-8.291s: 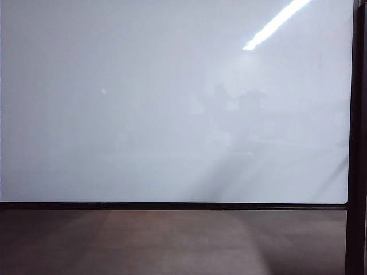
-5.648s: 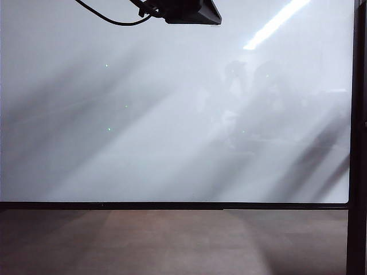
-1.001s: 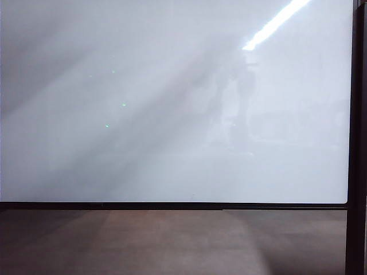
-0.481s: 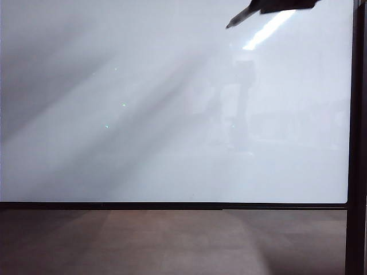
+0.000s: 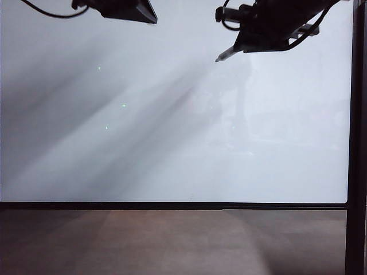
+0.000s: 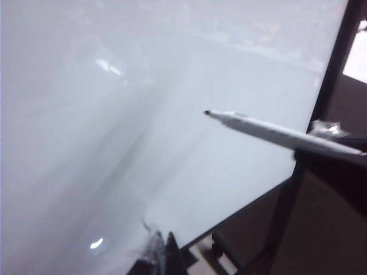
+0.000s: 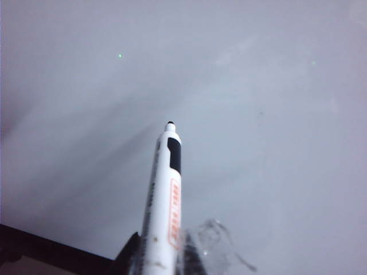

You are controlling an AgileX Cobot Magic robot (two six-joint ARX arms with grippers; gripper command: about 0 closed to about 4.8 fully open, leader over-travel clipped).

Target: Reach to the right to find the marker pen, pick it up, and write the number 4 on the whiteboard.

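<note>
Two arms hang over the whiteboard (image 5: 172, 143), and only one carries what you need. Your right gripper (image 5: 269, 26), at the upper right of the exterior view, has its jaws closed on the marker pen (image 5: 227, 55), whose dark tip pokes out down and to the left, close above the glossy surface but not clearly touching it. The right wrist view shows the same marker pen (image 7: 163, 200) gripped near its back end, tip (image 7: 170, 123) forward over bare board. No number 4 is drawn yet.

Your left gripper (image 5: 123, 8) sits at the upper left, well apart from the pen; only a sliver of one finger (image 6: 163, 255) shows in its own camera, but its jaws are shut.

Likely trouble from here: the pen is held far from its tip, so pressing down could lever it in the jaws and skew the strokes. Coming in at a shallow slant (the pen now points steeply at the board) may skip ink or drag the barrel. Glare and shadow bands make contact hard to judge, so you may write in air or press too hard.
</note>
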